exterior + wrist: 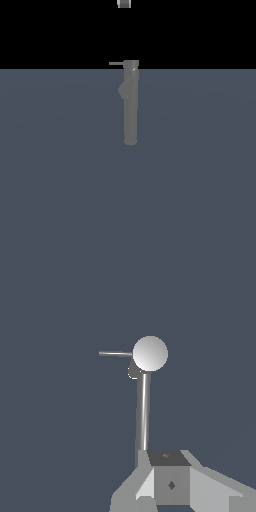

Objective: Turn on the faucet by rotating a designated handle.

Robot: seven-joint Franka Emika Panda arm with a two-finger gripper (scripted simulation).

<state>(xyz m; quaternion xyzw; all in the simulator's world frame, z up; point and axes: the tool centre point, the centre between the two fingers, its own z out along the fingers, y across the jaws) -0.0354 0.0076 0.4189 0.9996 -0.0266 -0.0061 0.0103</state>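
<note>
While the desk [55, 190] fills most of the exterior view, the gripper [124, 3] is cut off at the top edge, just a grey stub well above the faucet [130, 107]. Fingers? Can't tell, open or closed. The wrist view only catches the gripper's body, looking down the faucet's column. The faucet stands mid-desk, and its thin handle [116, 63] juts toward the exterior view's left, untouched.
</note>
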